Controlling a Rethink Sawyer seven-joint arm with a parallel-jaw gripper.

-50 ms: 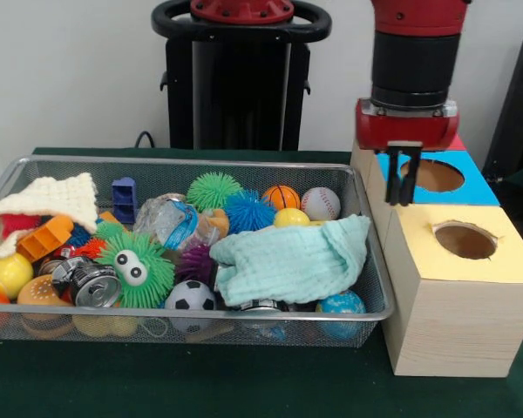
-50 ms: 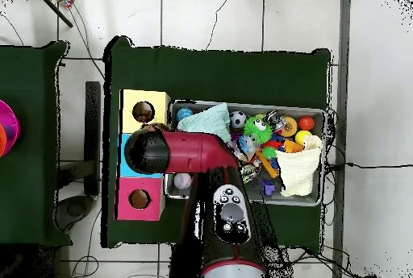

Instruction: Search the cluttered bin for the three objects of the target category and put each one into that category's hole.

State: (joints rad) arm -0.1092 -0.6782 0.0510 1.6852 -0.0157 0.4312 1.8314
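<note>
The bin point(image 1: 366, 261) is shiny metal wire. The mint cloth point(image 1: 292, 259) looks soft. The box point(image 1: 444, 313) is smooth pale wood. The can point(image 1: 94, 286) is shiny metal.

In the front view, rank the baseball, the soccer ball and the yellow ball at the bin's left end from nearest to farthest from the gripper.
1. Baseball, back right of the bin, nearest the gripper.
2. Soccer ball, front middle.
3. Yellow ball, far left end.

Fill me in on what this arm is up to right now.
The gripper hangs over the blue box, right beside its round hole, with nothing visible between its jaws. The wire bin next to it is full of clutter: balls, fuzzy toys, cans and two cloths. A yellow box with its own hole sits nearer the camera. Nothing from the bin is being handled.
</note>
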